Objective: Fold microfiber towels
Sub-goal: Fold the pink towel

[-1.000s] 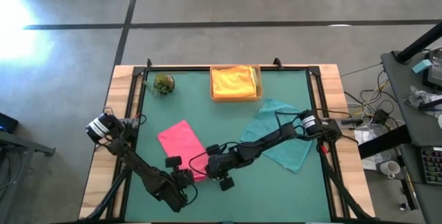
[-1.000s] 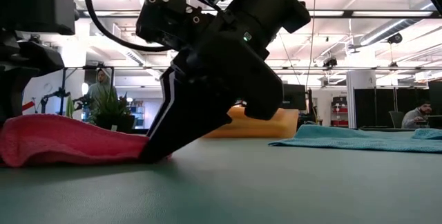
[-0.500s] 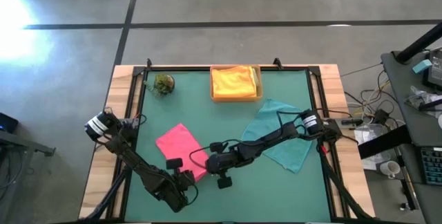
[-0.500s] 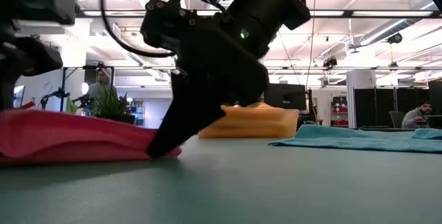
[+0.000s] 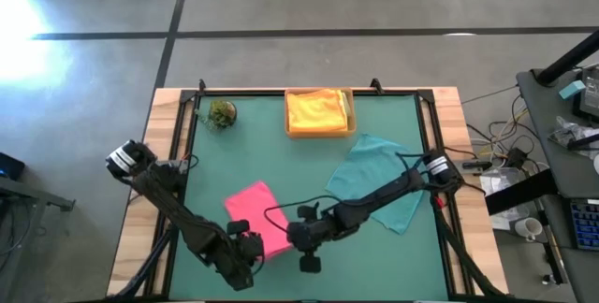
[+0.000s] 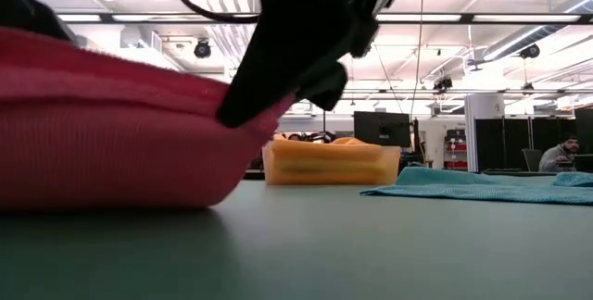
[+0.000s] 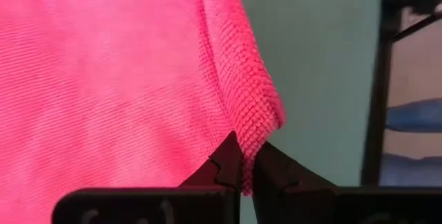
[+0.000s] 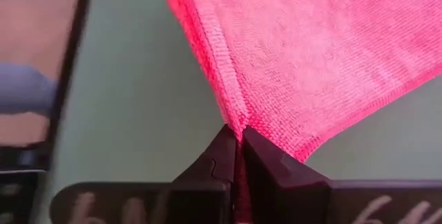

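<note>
On the green table (image 5: 309, 153), both grippers pinch the pink towel (image 5: 257, 217), hiding its near corners

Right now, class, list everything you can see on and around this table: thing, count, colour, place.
Pink towel: one, pink, near edge of the mat, left of centre, pinched at two corners.
Teal towel: one, teal, spread flat on the right side, partly under the right arm.
Yellow towel: one, yellow, lying in the tray.
Tray: one, orange, far edge, centre.
Plant ball: one, green, far left corner.
Table mat: one, green, framed in wood.
Left tool: shut on the pink towel's edge.
Right tool: shut on the pink towel's other near corner.
</note>
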